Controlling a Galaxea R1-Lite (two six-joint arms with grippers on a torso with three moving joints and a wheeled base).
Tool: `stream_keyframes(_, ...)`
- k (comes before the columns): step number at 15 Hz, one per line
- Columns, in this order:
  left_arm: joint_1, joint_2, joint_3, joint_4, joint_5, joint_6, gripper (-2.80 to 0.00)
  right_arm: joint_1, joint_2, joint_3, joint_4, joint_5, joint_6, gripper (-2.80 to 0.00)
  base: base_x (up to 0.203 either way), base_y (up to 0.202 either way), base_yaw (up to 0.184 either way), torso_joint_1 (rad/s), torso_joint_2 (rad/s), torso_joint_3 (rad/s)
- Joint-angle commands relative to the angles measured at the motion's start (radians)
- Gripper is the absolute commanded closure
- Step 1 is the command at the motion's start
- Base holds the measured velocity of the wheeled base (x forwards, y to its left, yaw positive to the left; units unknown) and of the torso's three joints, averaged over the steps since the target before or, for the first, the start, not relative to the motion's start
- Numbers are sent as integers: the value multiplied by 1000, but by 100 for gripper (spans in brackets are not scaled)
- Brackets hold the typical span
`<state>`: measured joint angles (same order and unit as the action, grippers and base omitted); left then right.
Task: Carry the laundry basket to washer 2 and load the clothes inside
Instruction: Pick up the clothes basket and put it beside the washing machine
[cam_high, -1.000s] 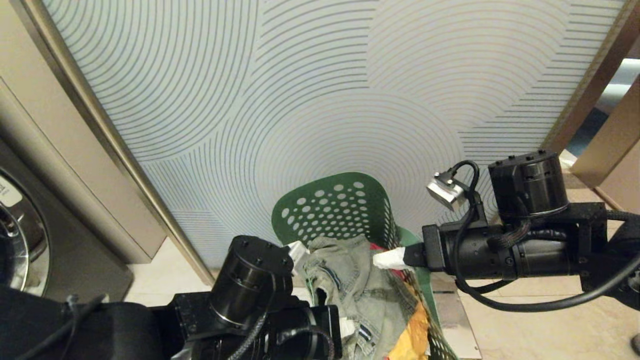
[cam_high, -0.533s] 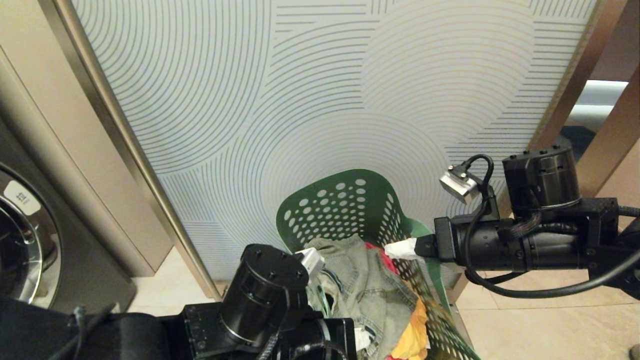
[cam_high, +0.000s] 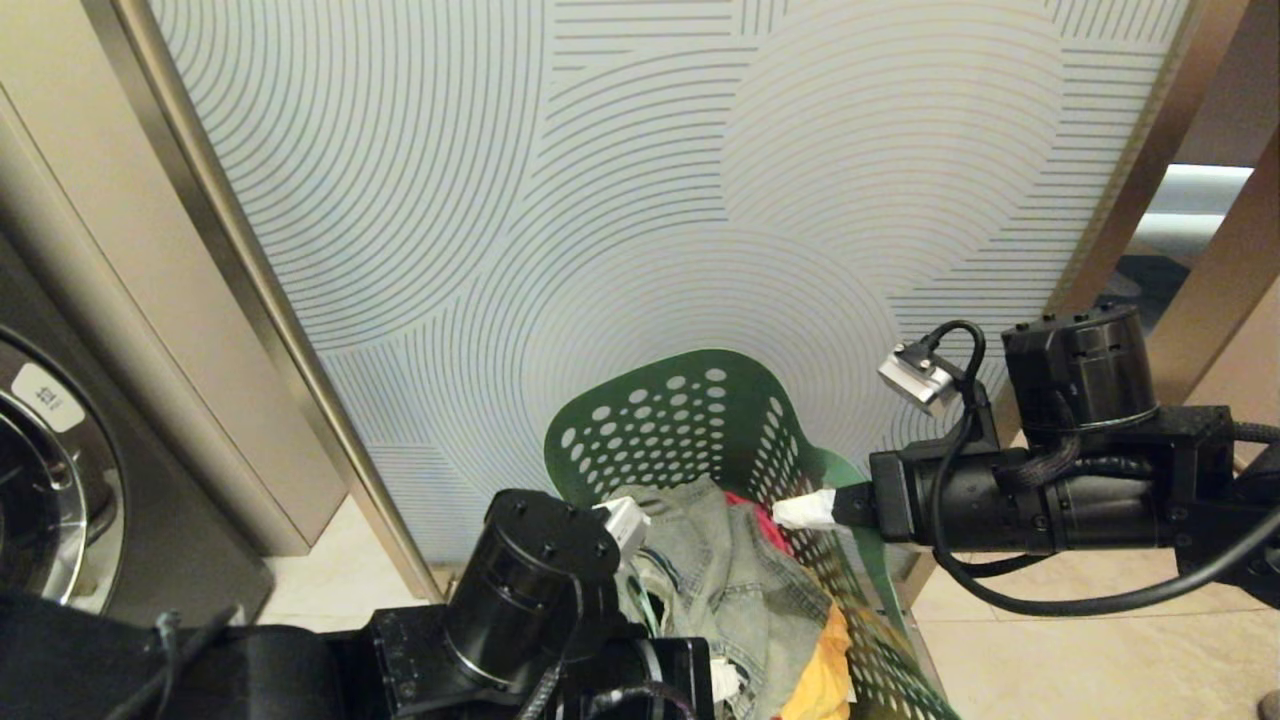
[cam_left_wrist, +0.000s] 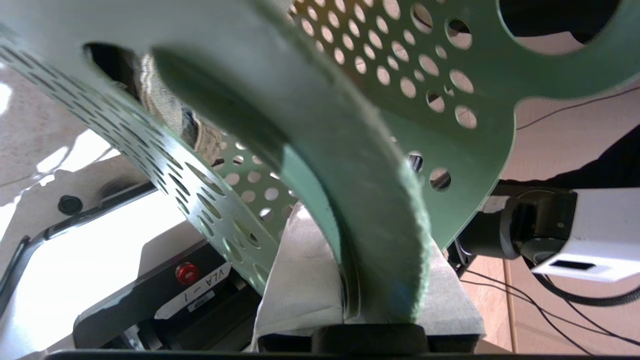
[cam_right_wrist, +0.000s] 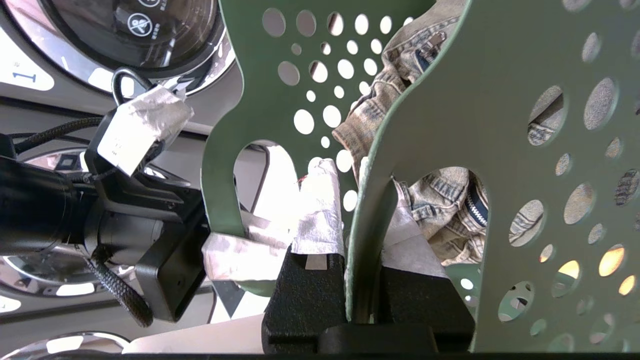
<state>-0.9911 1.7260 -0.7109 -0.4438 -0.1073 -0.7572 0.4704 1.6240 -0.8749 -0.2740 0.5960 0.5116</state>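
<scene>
Scene shifted slightly | both pincers — clamped on laundry basket (cam_high: 700, 420) rims

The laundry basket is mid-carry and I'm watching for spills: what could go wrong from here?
1. The laundry basket hangs only by its thin rim, pinched by the left tool and the right tool; a slip on either side could tip it.
2. The clothes are heaped below the rim and might slide out.
3. The patterned wall panel is close behind; the basket could bump it.

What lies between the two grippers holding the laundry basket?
In the head view, the clothes lie inside the laundry basket, between the left gripper and the right gripper.
</scene>
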Motion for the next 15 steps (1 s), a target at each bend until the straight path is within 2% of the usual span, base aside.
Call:
stream_keyframes(1, 0, 4, -1, -3, 0, -4, 0, -1, 0, 9, -2, 3, 5, 0, 0, 0, 0, 0, 0, 0)
stream_keyframes(5, 0, 6, 1, -3, 0, -4, 0, -1, -10, 20, -2, 4, 6, 0, 1, -6, 53, 3, 2, 2)
stream_keyframes(15, 0, -5, 4, -3, -2, -4, 0, -1, -9, 10, -4, 4, 4, 0, 1, -9, 171, 4, 2, 2)
